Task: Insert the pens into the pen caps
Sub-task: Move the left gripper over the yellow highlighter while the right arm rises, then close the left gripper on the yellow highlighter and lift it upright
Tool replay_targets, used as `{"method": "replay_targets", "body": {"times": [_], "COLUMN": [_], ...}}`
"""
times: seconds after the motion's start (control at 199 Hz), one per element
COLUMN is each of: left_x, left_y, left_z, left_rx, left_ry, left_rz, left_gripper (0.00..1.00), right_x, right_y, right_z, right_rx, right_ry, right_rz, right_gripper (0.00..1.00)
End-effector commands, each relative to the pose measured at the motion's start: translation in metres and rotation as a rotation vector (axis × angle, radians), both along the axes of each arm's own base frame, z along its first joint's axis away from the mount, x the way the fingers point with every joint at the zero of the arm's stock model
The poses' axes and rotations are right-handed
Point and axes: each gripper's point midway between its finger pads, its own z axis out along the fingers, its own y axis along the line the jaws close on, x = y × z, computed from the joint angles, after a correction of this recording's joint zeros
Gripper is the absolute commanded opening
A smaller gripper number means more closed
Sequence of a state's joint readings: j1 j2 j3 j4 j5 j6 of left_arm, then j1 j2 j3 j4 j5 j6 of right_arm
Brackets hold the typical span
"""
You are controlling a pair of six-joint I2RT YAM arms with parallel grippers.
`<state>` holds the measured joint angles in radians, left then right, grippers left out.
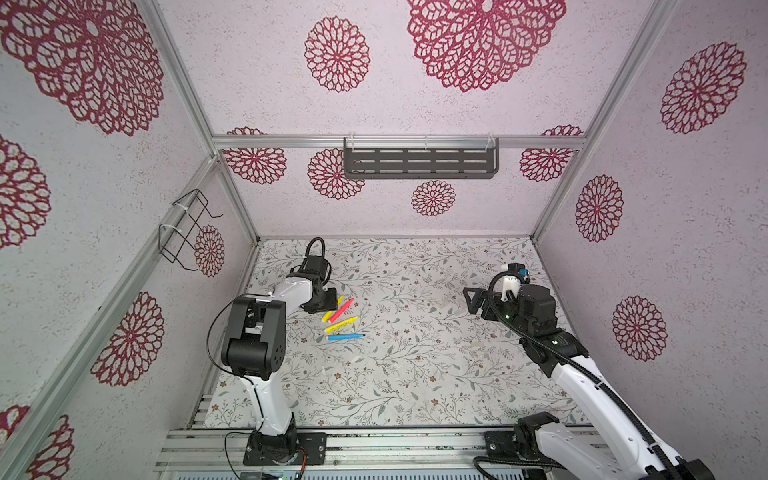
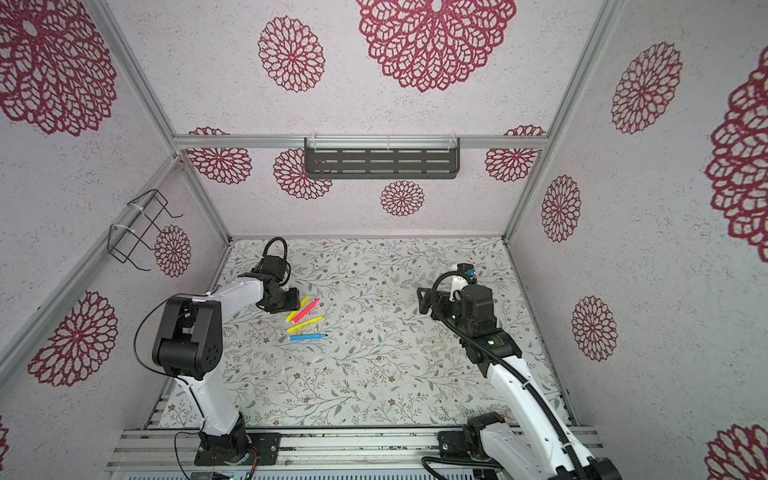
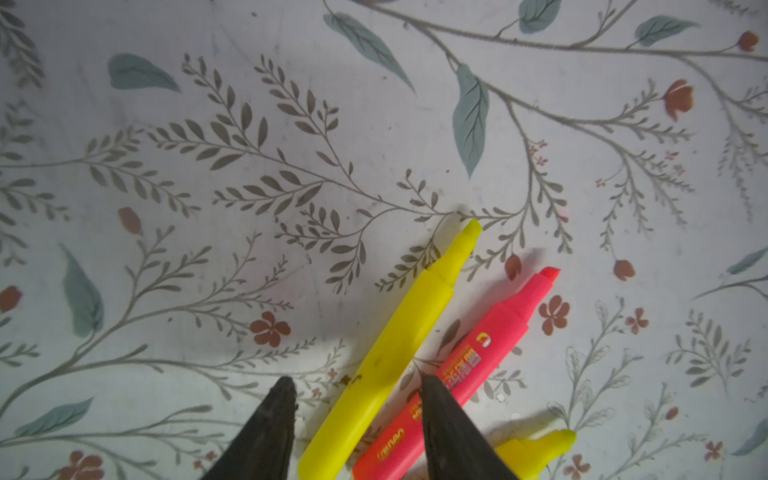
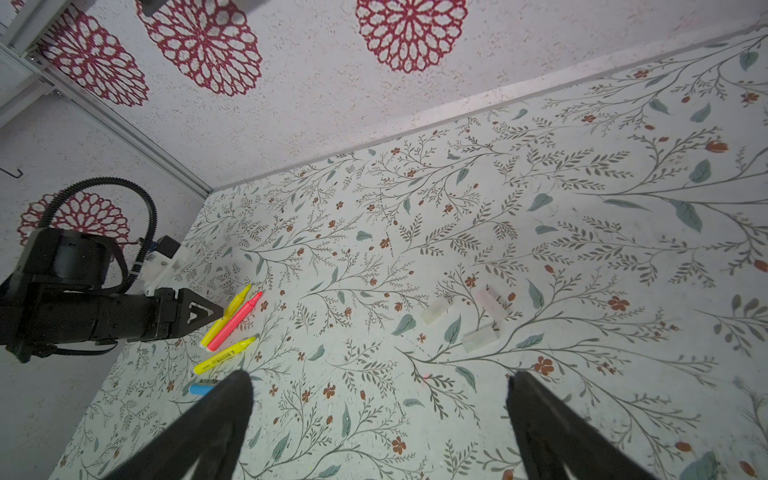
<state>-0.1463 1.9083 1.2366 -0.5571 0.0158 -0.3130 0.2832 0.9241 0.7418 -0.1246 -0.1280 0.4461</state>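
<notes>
Left of centre in both top views, the left gripper (image 3: 357,384) is held low over the tabletop (image 1: 415,374), which is covered by a floral mat. In the left wrist view its jaws are seen apart and set astride the rear part of the upper yellow pen (image 3: 395,353). A strip of mat is visible between one finger (image 3: 274,419) and that pen, so the pen is not yet clamped. The other finger is placed over the barrel of the pink pen (image 3: 494,332), which lies just beside the upper yellow pen and nearly parallel to it.

Just right of this gripper in the top views, all four pens are grouped on the mat with their tips bare. The upper yellow pen and the pink pen are slanted toward the upper right. The lower yellow pen (image 1: 341,324) is found beneath them, and the blue pen (image 1: 345,336) lies lowest, almost level across the frame.

Further right, the pen caps (image 4: 480,338) are made out in the right wrist view as three pale tubes lying on the mat, near one another and well apart from the pens.

At the right of both top views, the right gripper (image 4: 378,384) is held above the tabletop. Its jaws are spread wide, and only mat is seen between them.
</notes>
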Motion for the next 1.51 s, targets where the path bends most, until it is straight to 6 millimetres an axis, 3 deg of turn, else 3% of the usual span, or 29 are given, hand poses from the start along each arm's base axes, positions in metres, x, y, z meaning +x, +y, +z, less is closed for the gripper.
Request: {"method": "replay_targets", "body": {"times": [0.0,0.356,0.376,0.567,0.678,0.873,1.124,1.149,1.501], "left_x": [-0.002,-0.002,-0.005,-0.009,-0.011,-0.012,-0.009,-0.005,-0.004], "left_y": [-0.003,0.001,0.002,0.006,0.004,0.002,0.0,-0.001,0.002], "left_z": [-0.005,-0.006,-0.02,-0.023,-0.025,-0.027,-0.018,-0.003,0.029], "left_rx": [0.025,0.064,0.076,0.097,0.092,0.084,0.067,0.058,0.065], "left_ry": [0.026,0.053,0.088,0.105,0.12,0.128,0.087,0.048,-0.035], "left_rz": [-0.025,-0.022,-0.023,-0.025,-0.03,-0.047,-0.05,-0.05,-0.041], "left_gripper": [0.5,0.46,0.46,0.43,0.4,0.25,0.15,0.15,0.14], "right_x": [0.001,-0.001,-0.002,-0.003,-0.003,-0.003,-0.004,-0.004,-0.004], "right_y": [0.001,-0.001,-0.001,-0.003,-0.003,-0.002,0.0,0.0,0.007], "right_z": [0.015,0.015,0.015,0.017,0.017,0.018,0.018,0.018,0.02], "right_rx": [0.028,0.037,0.036,0.032,0.037,0.051,0.06,0.06,0.088], "right_ry": [-0.051,-0.061,-0.061,-0.071,-0.073,-0.076,-0.074,-0.074,-0.076], "right_rz": [-0.004,-0.011,-0.013,-0.019,-0.021,-0.02,-0.009,-0.007,0.023], "right_gripper": [0.99,0.99,0.99,0.99,0.98,0.97,0.97,0.97,0.97]}}
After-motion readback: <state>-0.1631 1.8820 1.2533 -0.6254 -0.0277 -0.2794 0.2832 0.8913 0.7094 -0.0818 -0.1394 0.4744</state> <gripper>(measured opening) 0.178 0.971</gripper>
